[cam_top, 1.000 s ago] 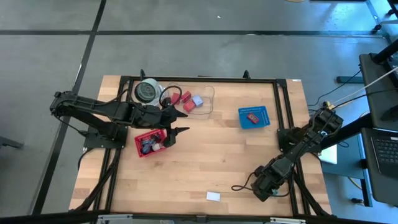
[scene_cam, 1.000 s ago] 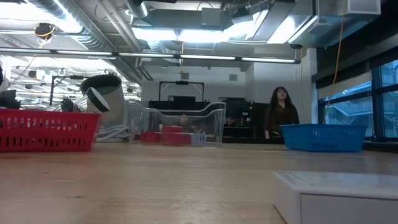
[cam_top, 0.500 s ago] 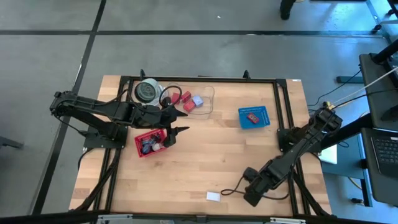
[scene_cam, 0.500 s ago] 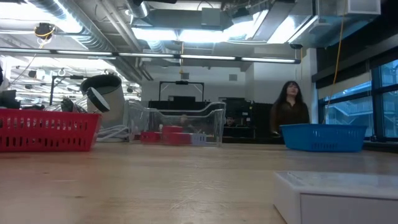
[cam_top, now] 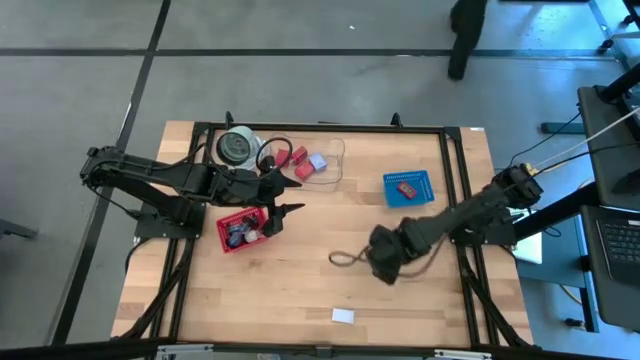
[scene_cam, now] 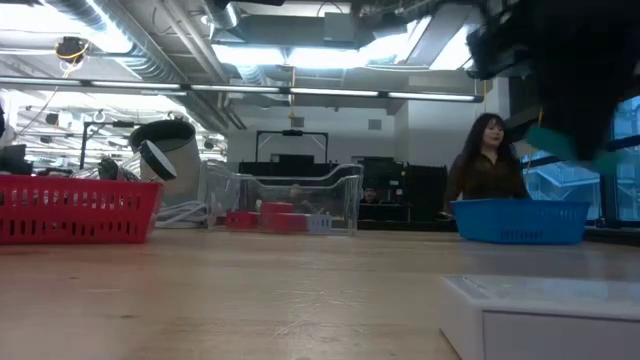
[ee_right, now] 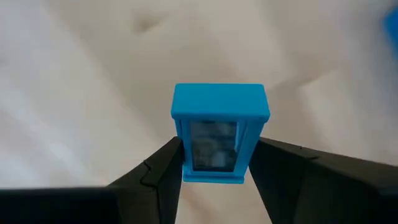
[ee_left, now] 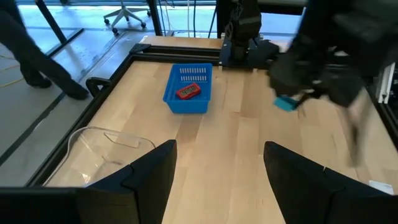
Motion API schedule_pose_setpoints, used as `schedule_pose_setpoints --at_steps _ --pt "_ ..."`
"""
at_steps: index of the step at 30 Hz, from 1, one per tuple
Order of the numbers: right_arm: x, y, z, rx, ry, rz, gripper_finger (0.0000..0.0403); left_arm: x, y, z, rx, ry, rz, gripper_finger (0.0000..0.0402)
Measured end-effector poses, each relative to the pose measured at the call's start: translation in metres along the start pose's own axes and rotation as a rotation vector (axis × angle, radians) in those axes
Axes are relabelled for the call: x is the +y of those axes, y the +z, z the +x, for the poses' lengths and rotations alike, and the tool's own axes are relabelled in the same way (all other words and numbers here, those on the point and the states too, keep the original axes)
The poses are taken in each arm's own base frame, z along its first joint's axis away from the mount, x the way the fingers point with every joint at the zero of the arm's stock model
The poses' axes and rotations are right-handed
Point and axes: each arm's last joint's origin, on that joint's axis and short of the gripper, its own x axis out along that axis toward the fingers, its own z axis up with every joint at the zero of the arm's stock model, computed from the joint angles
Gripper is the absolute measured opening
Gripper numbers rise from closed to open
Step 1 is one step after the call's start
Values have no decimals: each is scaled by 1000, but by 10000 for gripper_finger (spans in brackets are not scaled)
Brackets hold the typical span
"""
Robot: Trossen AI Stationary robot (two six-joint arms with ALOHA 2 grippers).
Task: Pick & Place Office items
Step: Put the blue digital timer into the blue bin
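Observation:
My right gripper (cam_top: 383,266) hangs over the middle of the table, shut on a small bright blue block with a dark grey window (ee_right: 219,130); the block also shows in the left wrist view (ee_left: 286,103) and the low view (scene_cam: 560,145). My left gripper (cam_top: 285,214) waits open by the right edge of the red tray (cam_top: 226,222), which holds several small pieces. A white block (cam_top: 343,316) lies flat near the near edge. Red blocks (cam_top: 300,158) and a pale blue cube (cam_top: 318,161) lie in the clear tray. A red piece (cam_top: 405,188) lies in the blue tray (cam_top: 423,190). My right gripper pinches the blue block between its two fingers (ee_right: 163,169), one on each of its opposite sides, at the block's lower half (ee_right: 185,163). The upper half stands out past the fingertips. The block is lifted clear of the table.
A round black-and-white object (cam_top: 236,147) stands at the far left, beside the clear tray (cam_top: 336,150). A dark cable loop (cam_top: 343,258) hangs by my right gripper. Bare wood lies between the trays and the white block. A person (scene_cam: 487,165) stands in the room behind.
My right arm has swung quickly from the table's near right corner up and toward the middle of the table, moving left and toward the far edge. The white block has stayed where it was. A person has walked rightward in the room behind.

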Motion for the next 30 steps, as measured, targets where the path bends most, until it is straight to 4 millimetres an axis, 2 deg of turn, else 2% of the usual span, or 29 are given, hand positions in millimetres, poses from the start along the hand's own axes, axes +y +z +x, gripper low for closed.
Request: schedule_pose_setpoints --at_steps 6,13,16,18,25,30 --pt "-47 31 -6 43 -184 24 164 0 0 0 2 0 -3 239" --pt "-93 43 -39 -100 -217 121 165 0 -1 0 5 1 -1 239" --pt "-112 45 -47 -152 -240 201 165 0 -1 0 5 1 0 239" --pt "-123 45 -44 -148 -260 246 165 0 -1 0 5 1 6 239" --pt "-158 42 -8 -73 -374 392 165 0 -1 0 5 1 9 239" --pt "-174 48 12 -99 -371 444 165 0 -1 0 5 1 9 239"
